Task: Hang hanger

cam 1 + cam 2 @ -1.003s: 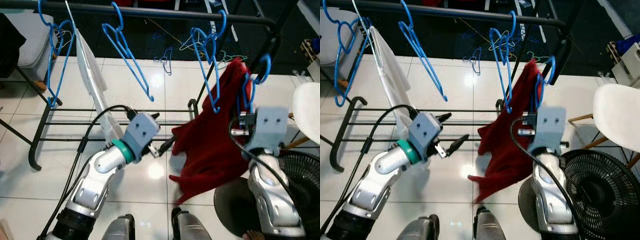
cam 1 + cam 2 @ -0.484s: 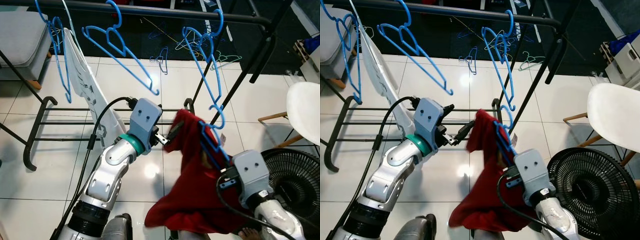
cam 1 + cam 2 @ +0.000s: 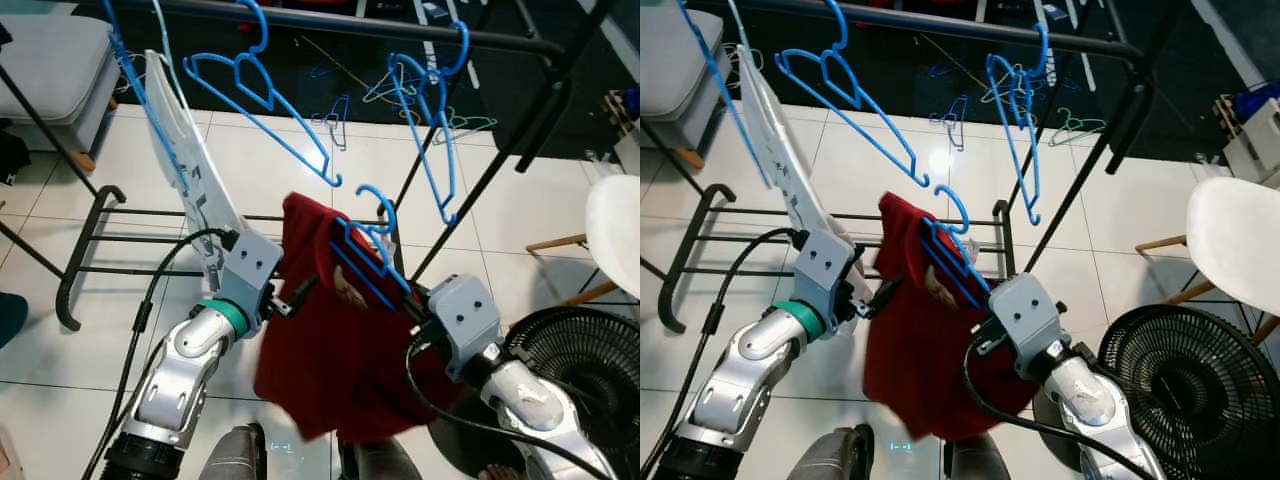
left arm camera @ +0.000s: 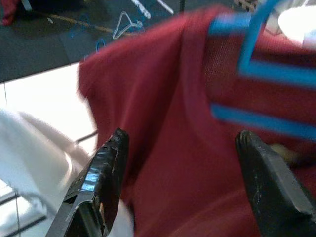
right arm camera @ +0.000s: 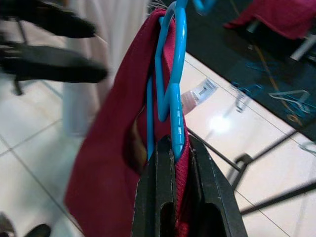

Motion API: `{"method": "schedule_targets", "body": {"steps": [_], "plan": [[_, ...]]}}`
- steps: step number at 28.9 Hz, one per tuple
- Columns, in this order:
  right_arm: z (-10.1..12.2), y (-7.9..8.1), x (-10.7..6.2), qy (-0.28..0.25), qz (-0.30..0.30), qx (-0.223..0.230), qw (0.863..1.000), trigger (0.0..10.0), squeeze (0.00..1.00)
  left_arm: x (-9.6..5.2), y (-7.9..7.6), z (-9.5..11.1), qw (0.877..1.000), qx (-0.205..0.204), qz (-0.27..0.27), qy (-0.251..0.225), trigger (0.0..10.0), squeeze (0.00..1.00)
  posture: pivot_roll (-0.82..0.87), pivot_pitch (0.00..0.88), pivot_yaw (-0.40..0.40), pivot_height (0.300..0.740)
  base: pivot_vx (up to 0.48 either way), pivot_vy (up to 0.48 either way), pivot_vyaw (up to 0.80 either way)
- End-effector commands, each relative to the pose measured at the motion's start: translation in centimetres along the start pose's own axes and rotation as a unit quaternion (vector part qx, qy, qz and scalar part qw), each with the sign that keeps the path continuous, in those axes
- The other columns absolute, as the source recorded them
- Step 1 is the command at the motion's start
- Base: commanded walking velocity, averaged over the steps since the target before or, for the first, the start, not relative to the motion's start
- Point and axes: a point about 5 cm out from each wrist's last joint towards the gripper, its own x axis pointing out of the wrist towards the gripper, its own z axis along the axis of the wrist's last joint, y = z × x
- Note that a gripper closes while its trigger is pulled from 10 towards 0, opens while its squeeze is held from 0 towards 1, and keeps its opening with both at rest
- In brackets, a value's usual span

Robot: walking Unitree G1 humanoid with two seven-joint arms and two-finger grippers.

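The right claw (image 5: 173, 163) is clamped on the blue hanger (image 3: 365, 262) that carries the red shirt (image 3: 320, 340), holding it low before the robot, its hook (image 3: 378, 200) pointing up toward 12 o'clock and well below the black rack rail (image 3: 400, 28). The left claw (image 4: 180, 173) has its fingers spread wide, just beside the shirt's shoulder at 9 o'clock of the garment, gripping nothing.

The step in hand looks like the carry: the dressed hanger is gathered but not yet hung. The next move calls for the left claw to take hold of the shirt's shoulder.

Room is tight. On the rail an empty blue hanger (image 3: 262, 105) sits at 11 o'clock of the shirt and a single blue hanger (image 3: 430, 120) at 1 o'clock; the bare stretch between them seems the likeliest slot. The white garment (image 3: 185, 170) hangs farther toward 10 o'clock, and a black fan (image 3: 585, 350) stands at 4 o'clock, near the right arm's elbow
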Motion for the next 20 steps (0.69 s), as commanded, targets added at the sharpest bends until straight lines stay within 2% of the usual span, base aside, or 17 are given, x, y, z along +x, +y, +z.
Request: {"method": "schedule_targets", "body": {"steps": [1, 9, 14, 15, 16, 17, 18, 19, 20], "plan": [[0.4, 0.2, -0.2, -0.013, 0.008, 0.002, 1.0, 10.0, 0.0, 0.0, -0.2, -0.7, 1.0, -0.005, 0.003, 0.018, 10.0, 0.0, -0.11, 0.159, 0.002, 0.733, 0.0, 0.0, 0.0], [0.8, 1.0, -0.5, -0.022, 0.031, 0.007, 0.999, 10.0, 0.0, 1.8, -0.2, 1.0, 0.998, -0.044, 0.037, -0.007, 10.0, 0.0, -0.13, 0.162, 0.011, 0.733, 0.0, 0.0, 0.0], [1.1, 1.3, -0.4, -0.032, 0.037, 0.008, 0.999, 10.0, 0.0, 2.2, 0.0, 1.4, 0.998, -0.046, 0.04, -0.011, 9.7, 0.0, -0.13, 0.161, 0.015, 0.733, 0.0, 0.0, 0.0], [1.2, 1.3, -0.3, -0.035, 0.039, 0.008, 0.999, 10.0, 0.0, 2.3, 0.1, 1.4, 0.998, -0.045, 0.042, -0.01, 7.7, 0.0, -0.13, 0.16, 0.013, 0.733, 0.0, 0.0, 0.0], [1.2, 1.3, -0.3, -0.035, 0.039, 0.008, 0.999, 10.0, 0.0, 2.3, 0.1, 1.4, 0.998, -0.045, 0.042, -0.01, 7.7, 0.0, -0.13, 0.16, 0.013, 0.733, 0.0, 0.0, 0.0], [1.3, 1.4, -0.2, -0.037, 0.042, 0.008, 0.998, 10.0, 0.0, 2.3, 0.3, 1.3, 0.998, -0.048, 0.05, -0.009, 6.0, 0.0, -0.13, 0.159, 0.012, 0.733, 0.0, 0.0, 0.0], [1.3, 1.4, -0.2, -0.037, 0.044, 0.008, 0.998, 10.0, 0.0, 2.3, 0.4, 1.4, 0.997, -0.05, 0.055, -0.009, 6.0, 0.0, -0.13, 0.16, 0.011, 0.733, 0.0, 0.0, 0.0], [1.3, 1.4, -0.3, -0.037, 0.045, 0.009, 0.998, 10.0, 0.0, 2.3, 0.5, 1.4, 0.997, -0.052, 0.058, -0.01, 3.6, 0.0, -0.13, 0.16, 0.011, 0.733, 0.0, 0.0, 0.0], [1.3, 1.4, -0.3, -0.037, 0.046, 0.009, 0.998, 10.0, 0.0, 2.3, 0.6, 1.4, 0.997, -0.054, 0.059, -0.01, 3.6, 0.0, -0.13, 0.16, 0.011, 0.733, 0.0, 0.0, 0.0]]}}
